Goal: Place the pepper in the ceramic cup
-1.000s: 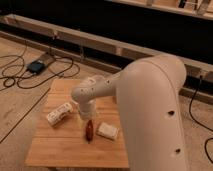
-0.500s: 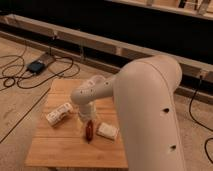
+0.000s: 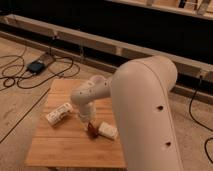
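Well, claw (image 3: 88, 122) at pepper (image 3: 93, 130), betw. bottle (image 3: 59, 113) & block (image 3: 107, 131).

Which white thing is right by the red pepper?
The block, close beside the pepper, which sits just below the pincer. The bottle lies well apart from it.

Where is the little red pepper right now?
In the camera view, the pepper is near the middle of the wooden table, just left of a pale block. The robot's gripper is directly above it, and a white bottle lies further left.
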